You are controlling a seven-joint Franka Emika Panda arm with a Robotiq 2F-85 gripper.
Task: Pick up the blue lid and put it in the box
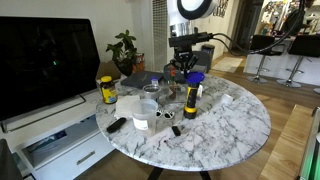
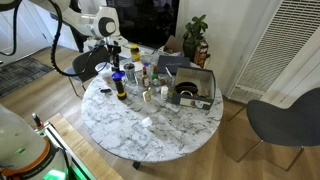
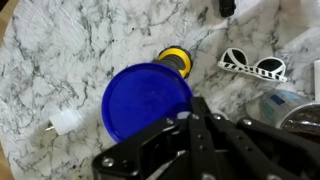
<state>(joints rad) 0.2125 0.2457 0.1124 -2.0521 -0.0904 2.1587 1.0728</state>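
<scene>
The blue lid (image 3: 145, 100) sits on top of the tall black-and-yellow flashlight (image 1: 191, 102) near the middle of the marble table. It shows in both exterior views (image 1: 194, 77) (image 2: 118, 75). My gripper (image 3: 198, 108) hangs just above the lid, its fingertips pressed together over the lid's right edge, and holds it by the rim. It shows in both exterior views (image 1: 184, 67) (image 2: 114, 54). The box (image 2: 193, 90) is a grey open box at the table's far side, with a dark round thing in it.
A yellow-capped jar (image 1: 108, 89) stands at the table's edge. White sunglasses (image 3: 252, 67) and a white plug (image 3: 65, 122) lie near the flashlight. Cups and bottles (image 2: 150, 80) crowd the space between flashlight and box. A potted plant (image 2: 196, 40) stands behind.
</scene>
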